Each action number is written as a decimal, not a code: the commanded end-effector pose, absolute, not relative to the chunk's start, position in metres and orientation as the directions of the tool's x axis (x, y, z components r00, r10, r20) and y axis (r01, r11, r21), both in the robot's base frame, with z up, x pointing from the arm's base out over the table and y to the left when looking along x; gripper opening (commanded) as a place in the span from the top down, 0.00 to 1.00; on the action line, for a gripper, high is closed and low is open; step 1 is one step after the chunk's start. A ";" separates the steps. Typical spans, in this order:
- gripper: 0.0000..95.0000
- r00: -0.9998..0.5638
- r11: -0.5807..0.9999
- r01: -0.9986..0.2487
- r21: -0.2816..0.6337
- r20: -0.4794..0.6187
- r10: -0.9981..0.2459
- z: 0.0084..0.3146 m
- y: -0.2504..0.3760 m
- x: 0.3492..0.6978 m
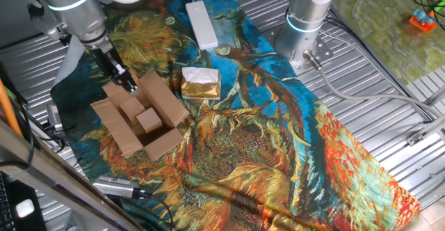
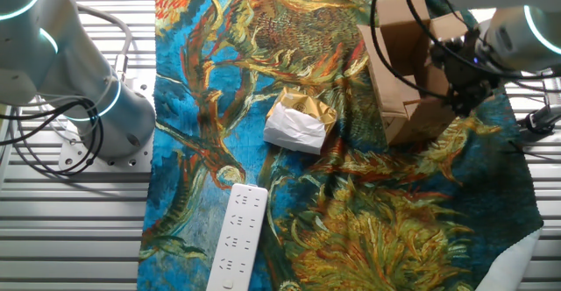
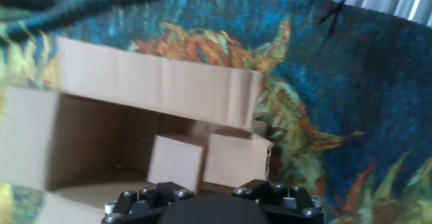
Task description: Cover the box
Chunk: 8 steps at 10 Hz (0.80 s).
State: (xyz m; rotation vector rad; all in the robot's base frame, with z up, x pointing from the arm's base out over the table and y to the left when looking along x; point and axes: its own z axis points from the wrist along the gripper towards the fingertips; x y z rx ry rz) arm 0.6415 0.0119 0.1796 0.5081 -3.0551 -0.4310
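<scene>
cardboard box [image 1: 142,118] open; gold packet [image 1: 201,83] near; pincer [image 1: 128,86] at flap

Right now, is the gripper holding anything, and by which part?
Cannot tell. The gripper is at a flap edge of the open box, but no view shows its fingertips clearly, so whether it is pinching the flap or just touching it is unclear.

The counter [image 1: 389,78] is ribbed silver metal, its slats running in parallel lines. A large cloth [image 1: 278,147] printed with sunflowers in blue, orange and yellow covers most of it, hanging over one edge. At one corner lies a green patterned mat [image 1: 375,22]. Grey cables [image 1: 361,95] trail across the bare metal. Light is even and bright.
</scene>
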 end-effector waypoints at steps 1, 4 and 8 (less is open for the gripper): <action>0.20 -0.952 0.912 -0.302 0.279 -0.031 -0.306 0.178 0.023 0.640; 0.20 -0.950 0.914 -0.307 0.266 -0.031 -0.311 0.165 0.034 0.638; 0.20 -0.944 0.914 -0.327 0.241 -0.036 -0.328 0.134 0.029 0.636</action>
